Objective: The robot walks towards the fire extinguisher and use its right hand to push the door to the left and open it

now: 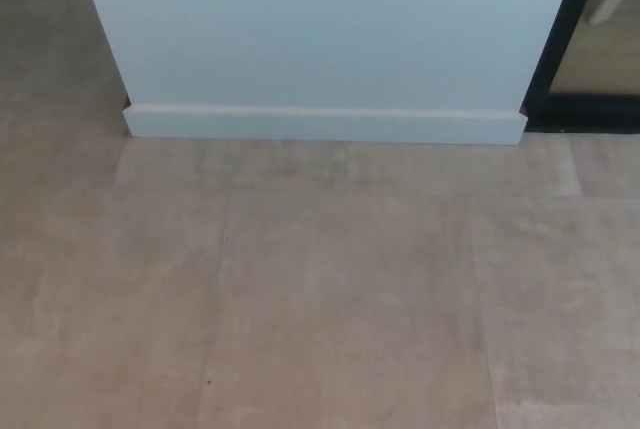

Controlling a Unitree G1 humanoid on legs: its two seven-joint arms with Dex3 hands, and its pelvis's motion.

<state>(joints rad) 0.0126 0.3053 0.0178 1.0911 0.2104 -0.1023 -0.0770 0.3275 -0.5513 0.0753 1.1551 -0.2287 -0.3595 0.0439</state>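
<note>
No fire extinguisher shows in the head view, and neither of my hands is in the picture. A pale wall panel (330,29) with a white baseboard (325,125) fills the upper middle. At the upper right stands a black frame (563,44) with a glass-like pane (605,49) behind it; I cannot tell whether this is the door.
Beige tiled floor (320,289) spreads across the lower picture and runs past the wall's left corner (126,109). A dark strip (585,114) lies along the floor under the black frame at the right.
</note>
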